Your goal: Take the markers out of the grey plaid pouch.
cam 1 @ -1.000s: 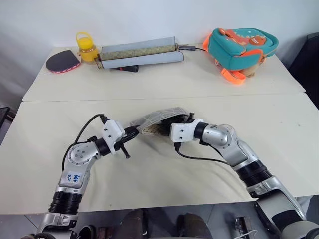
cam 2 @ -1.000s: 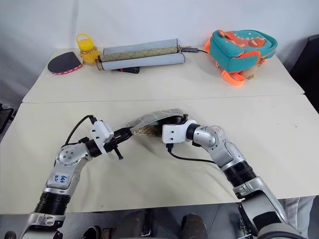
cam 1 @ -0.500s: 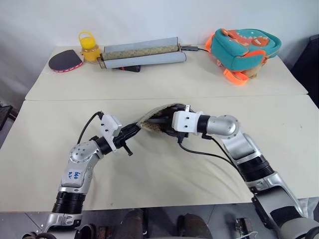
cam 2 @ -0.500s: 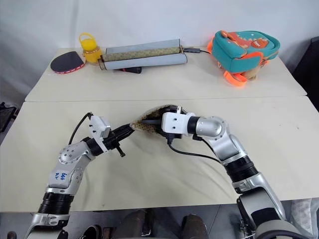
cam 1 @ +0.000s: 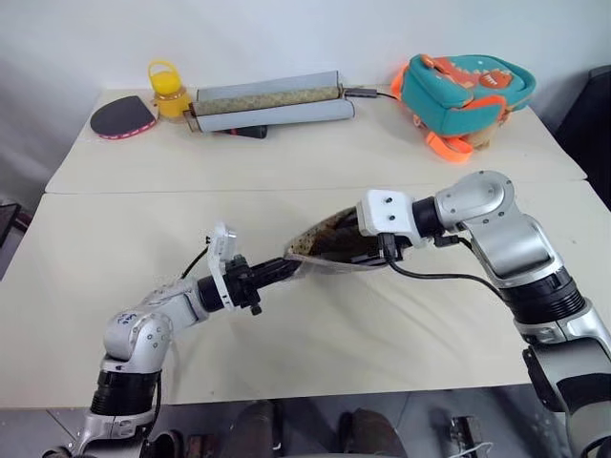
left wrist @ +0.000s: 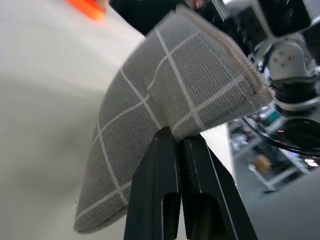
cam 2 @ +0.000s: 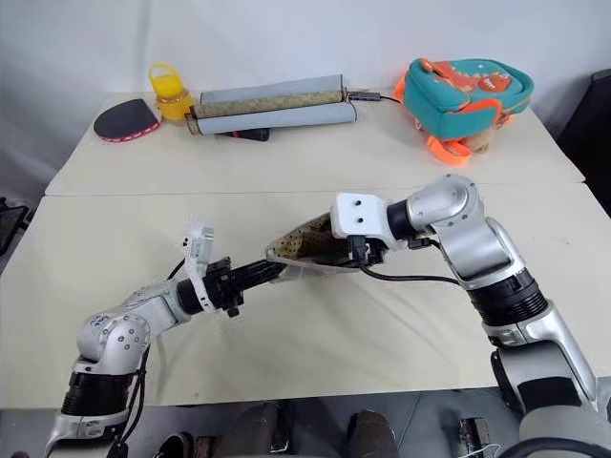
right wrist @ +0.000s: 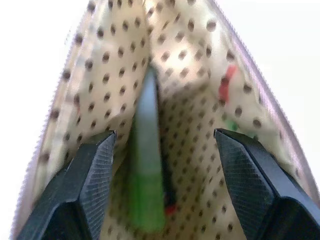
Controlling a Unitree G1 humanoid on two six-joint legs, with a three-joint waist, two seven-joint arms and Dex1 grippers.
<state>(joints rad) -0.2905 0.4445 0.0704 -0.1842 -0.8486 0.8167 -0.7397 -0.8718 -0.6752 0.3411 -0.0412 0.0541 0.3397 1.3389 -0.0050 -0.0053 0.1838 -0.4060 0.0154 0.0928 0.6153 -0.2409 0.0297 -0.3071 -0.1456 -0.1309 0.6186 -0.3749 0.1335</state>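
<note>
At the lower left of the head views the left gripper (cam 1: 280, 272) is pinched fully closed on one corner of the grey plaid pouch (cam 1: 329, 243), which hangs lifted off the bench (cam 1: 315, 162) near the frame's centre, stretched between the two arms. The cloth looks light and limp: it sags and folds around the pinch, so a hold on a seam or corner, as here, seems the safest way to keep the mouth from collapsing. To the right of centre the right gripper (cam 2: 336, 250) is at the pouch's open mouth, its black fingers (right wrist: 87, 185) spread wide and closed on nothing. The markers (right wrist: 146, 165) lie deep in the dotted tan lining: a pale mint one with a green cap, and a red and black sliver beside it. They look rigid, smooth and light, likely to slide along the lining, so the mint barrel between the fingers is the obvious place to close. The right wrist view reveals those pens, hidden by fabric from the head; the left wrist view shows the pinch on the grid cloth (left wrist: 165, 95) up close.
</note>
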